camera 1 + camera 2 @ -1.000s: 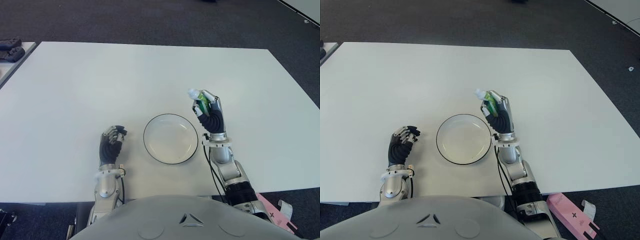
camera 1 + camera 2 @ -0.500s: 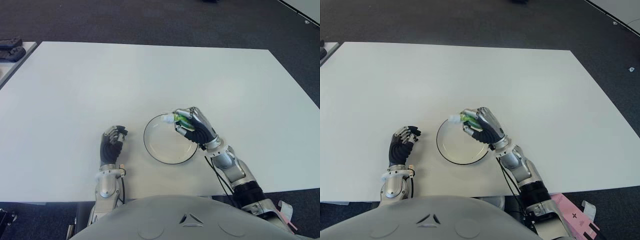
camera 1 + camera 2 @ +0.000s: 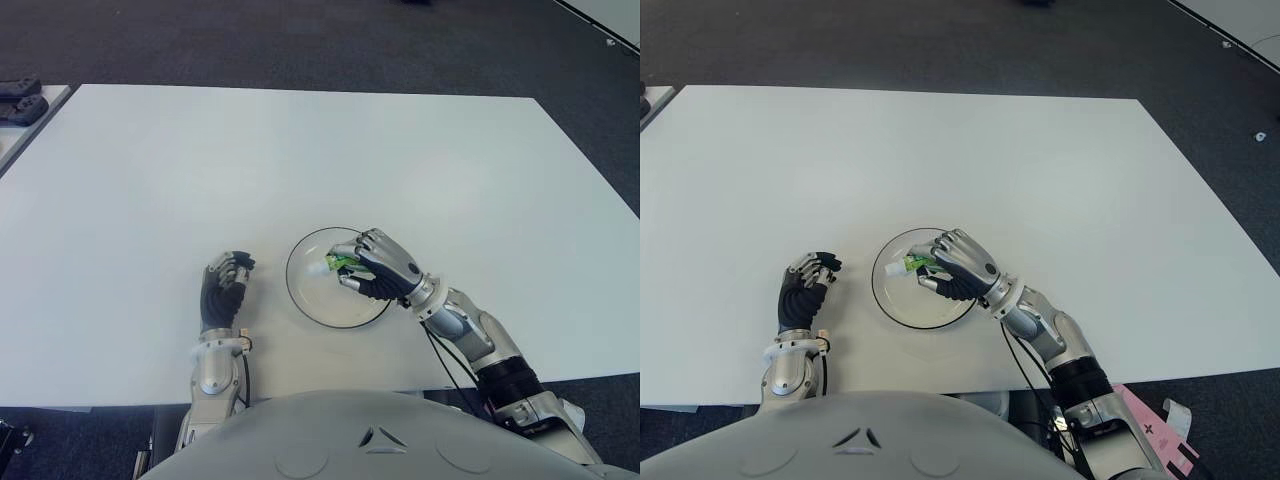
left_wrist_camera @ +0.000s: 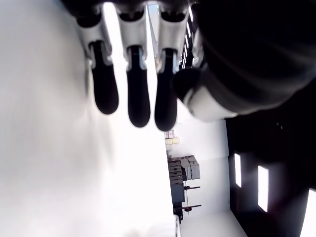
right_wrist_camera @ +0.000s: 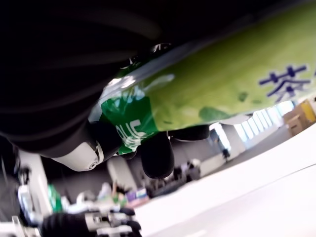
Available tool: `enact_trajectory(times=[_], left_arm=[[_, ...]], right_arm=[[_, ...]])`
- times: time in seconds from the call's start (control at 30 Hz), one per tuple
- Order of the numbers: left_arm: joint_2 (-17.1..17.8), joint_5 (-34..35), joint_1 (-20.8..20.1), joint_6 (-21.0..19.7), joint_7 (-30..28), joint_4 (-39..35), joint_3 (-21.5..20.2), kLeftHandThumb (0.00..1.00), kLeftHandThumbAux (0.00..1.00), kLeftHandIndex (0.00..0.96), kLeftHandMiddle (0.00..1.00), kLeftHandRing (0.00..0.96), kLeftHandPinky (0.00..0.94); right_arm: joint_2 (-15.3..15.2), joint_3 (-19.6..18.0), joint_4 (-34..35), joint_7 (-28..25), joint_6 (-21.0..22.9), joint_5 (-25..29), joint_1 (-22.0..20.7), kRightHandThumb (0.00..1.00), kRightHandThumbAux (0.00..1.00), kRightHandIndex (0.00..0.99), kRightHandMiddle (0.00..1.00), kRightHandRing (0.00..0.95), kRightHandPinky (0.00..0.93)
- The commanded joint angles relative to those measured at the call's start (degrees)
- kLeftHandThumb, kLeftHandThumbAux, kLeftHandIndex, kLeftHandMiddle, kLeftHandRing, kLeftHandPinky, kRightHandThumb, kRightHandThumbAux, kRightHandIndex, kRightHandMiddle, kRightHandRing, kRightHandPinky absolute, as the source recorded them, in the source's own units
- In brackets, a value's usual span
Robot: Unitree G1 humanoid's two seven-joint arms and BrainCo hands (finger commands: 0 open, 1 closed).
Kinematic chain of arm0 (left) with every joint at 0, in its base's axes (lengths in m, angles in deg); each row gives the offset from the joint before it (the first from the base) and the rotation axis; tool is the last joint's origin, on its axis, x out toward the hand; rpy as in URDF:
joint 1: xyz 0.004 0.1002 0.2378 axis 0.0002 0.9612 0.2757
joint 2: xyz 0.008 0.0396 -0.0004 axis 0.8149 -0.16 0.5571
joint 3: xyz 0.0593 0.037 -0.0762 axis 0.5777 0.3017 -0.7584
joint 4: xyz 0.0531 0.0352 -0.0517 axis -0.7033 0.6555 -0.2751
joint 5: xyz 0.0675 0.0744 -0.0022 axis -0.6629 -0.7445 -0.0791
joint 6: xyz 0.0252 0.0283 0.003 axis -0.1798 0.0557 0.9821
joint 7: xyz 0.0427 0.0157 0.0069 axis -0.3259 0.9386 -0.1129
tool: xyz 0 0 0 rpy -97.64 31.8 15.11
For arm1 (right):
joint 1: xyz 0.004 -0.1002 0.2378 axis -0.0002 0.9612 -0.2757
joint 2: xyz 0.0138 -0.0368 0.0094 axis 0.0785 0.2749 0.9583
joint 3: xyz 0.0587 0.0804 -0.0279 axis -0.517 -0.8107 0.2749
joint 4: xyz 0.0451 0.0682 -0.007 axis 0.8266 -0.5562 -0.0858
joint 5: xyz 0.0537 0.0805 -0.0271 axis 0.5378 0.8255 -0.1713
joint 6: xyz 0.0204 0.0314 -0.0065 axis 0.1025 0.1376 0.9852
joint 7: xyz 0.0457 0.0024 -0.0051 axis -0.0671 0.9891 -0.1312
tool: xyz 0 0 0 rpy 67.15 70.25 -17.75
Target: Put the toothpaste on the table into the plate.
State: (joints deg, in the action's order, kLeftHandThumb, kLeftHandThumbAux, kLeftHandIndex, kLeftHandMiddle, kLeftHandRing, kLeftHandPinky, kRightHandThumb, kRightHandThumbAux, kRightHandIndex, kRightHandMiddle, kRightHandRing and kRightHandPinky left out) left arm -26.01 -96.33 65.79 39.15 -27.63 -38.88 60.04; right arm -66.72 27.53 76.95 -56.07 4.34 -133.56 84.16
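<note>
The toothpaste tube (image 3: pixel 342 264) is clasped in the right hand (image 3: pixel 378 267) and held over the plate (image 3: pixel 305 297), its white cap pointing toward the robot's left, across the dish. Held low and roughly level like this, it looks ready to be let go so that it drops flat inside the rim rather than on the table; whether it already touches the plate cannot be told. The fingers wrap the tube's body, so most of it is hidden in the eye views. The right wrist view shows more: a glossy green tube (image 5: pixel 207 94) with a darker green patch, white lettering and some blue characters, pressed between dark fingertips (image 5: pixel 157 154).

The plate is a shallow white dish with a thin dark rim, sitting near the front edge of the white table (image 3: pixel 300 150).

The left hand (image 3: pixel 224 287) shows just left of the plate, fingers curled and holding nothing.
</note>
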Motion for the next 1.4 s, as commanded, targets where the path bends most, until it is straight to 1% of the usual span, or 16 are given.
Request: enact_trajectory(times=[0.03, 0.1, 0.27, 0.43, 0.57, 0.6, 0.63, 0.67, 0.7, 0.73, 0.77, 0.8, 0.87, 0.9, 1.03, 1.4], left_arm=[[-0.66, -0.31, -0.06, -1.34, 0.52, 0.83, 0.71, 0.707, 0.721, 0.425, 0.471, 0.454, 0.447], [-0.6, -0.39, -0.05, -1.33, 0.53, 0.82, 0.71, 0.708, 0.721, 0.425, 0.474, 0.455, 0.447], [-0.65, -0.59, -0.04, -1.3, 0.76, 0.72, 0.75, 0.709, 0.72, 0.426, 0.472, 0.452, 0.443], [-0.68, -0.56, -0.03, -1.21, 0.84, 0.79, 0.74, 0.71, 0.719, 0.427, 0.464, 0.445, 0.438], [-0.7, -0.54, -0.01, -1.35, 0.89, 0.76, 0.73, 0.71, 0.719, 0.427, 0.46, 0.442, 0.436], [-0.71, -0.49, -0.02, -1.36, 0.88, 0.76, 0.72, 0.71, 0.719, 0.427, 0.461, 0.443, 0.438], [-0.72, -0.44, -0.02, -1.36, 0.87, 0.76, 0.71, 0.71, 0.719, 0.427, 0.462, 0.443, 0.439], [-0.73, -0.4, -0.02, -1.36, 0.86, 0.76, 0.7, 0.709, 0.72, 0.426, 0.463, 0.444, 0.441], [-0.73, -0.39, -0.01, -1.38, 0.85, 0.75, 0.7, 0.709, 0.72, 0.426, 0.463, 0.445, 0.442], [-0.74, -0.38, 0.0, -1.4, 0.85, 0.73, 0.7, 0.709, 0.72, 0.426, 0.465, 0.446, 0.442], [-0.73, -0.39, 0.01, -1.41, 0.85, 0.73, 0.71, 0.709, 0.72, 0.426, 0.466, 0.447, 0.442], [-0.73, -0.39, 0.02, -1.41, 0.85, 0.72, 0.71, 0.709, 0.72, 0.426, 0.468, 0.448, 0.442], [-0.71, -0.41, 0.02, -1.41, 0.84, 0.71, 0.72, 0.709, 0.72, 0.426, 0.469, 0.449, 0.442], [-0.68, -0.42, 0.03, -1.38, 0.82, 0.71, 0.73, 0.709, 0.72, 0.426, 0.47, 0.449, 0.441], [-0.59, -0.43, -0.11, -1.27, 0.74, 0.91, 0.76, 0.709, 0.721, 0.426, 0.468, 0.446, 0.436], [-0.41, -0.36, -0.34, -1.03, 0.64, 1.22, 0.78, 0.71, 0.719, 0.426, 0.466, 0.443, 0.437]], right_arm=[[-1.44, 2.11, 0.79, 1.83, 0.95, -6.14, -1.78, 0.736, 0.704, 0.442, 0.866, 0.882, 0.882], [-1.77, 2.86, 0.73, 1.93, 1.27, -7.1, -1.95, 0.736, 0.704, 0.442, 0.864, 0.881, 0.887], [-2.78, 4.49, 0.4, 0.45, 1.79, -7.37, -2.53, 0.737, 0.704, 0.442, 0.864, 0.885, 0.892], [-3.17, 5.4, 0.03, -1.57, 2.91, -5.65, -2.49, 0.738, 0.704, 0.443, 0.864, 0.886, 0.893], [-2.87, 5.32, -0.62, -3.53, 4.0, -2.41, -1.82, 0.736, 0.704, 0.443, 0.856, 0.875, 0.875], [-2.85, 5.31, -0.76, -3.89, 4.17, -1.82, -1.73, 0.725, 0.705, 0.436, 0.721, 0.758, 0.792], [-2.92, 5.37, -0.88, -4.41, 4.3, -1.23, -1.73, 0.72, 0.706, 0.434, 0.673, 0.716, 0.762], [-3.0, 5.44, -0.93, -4.8, 4.4, -0.79, -1.74, 0.71, 0.708, 0.427, 0.547, 0.604, 0.682], [-3.36, 5.69, -1.1, -5.79, 4.25, -0.17, -2.05, 0.703, 0.709, 0.423, 0.467, 0.531, 0.629], [-3.63, 5.88, -1.21, -6.53, 4.15, 0.31, -2.28, 0.628, 0.648, 0.34, 0.373, 0.425, 0.518], [-3.91, 6.0, -1.3, -7.1, 3.98, 0.68, -2.54, 0.518, 0.559, 0.218, 0.239, 0.272, 0.351], [-4.09, 6.07, -1.33, -7.49, 3.89, 0.96, -2.7, 0.444, 0.49, 0.139, 0.152, 0.174, 0.224], [-4.45, 6.03, -1.3, -7.76, 3.63, 1.23, -3.04, 0.379, 0.43, 0.071, 0.078, 0.089, 0.114], [-4.68, 5.92, -1.21, -7.52, 3.43, 1.02, -3.21, 0.346, 0.394, 0.045, 0.049, 0.056, 0.073], [-5.16, 5.55, -0.96, -6.6, 3.21, 0.45, -3.4, 0.276, 0.313, 0.009, 0.01, 0.011, 0.015], [-6.6, 4.86, 0.97, -6.93, 3.77, 1.09, -2.76, 0.211, 0.195, 0.0, 0.0, 0.0, 0.0]])
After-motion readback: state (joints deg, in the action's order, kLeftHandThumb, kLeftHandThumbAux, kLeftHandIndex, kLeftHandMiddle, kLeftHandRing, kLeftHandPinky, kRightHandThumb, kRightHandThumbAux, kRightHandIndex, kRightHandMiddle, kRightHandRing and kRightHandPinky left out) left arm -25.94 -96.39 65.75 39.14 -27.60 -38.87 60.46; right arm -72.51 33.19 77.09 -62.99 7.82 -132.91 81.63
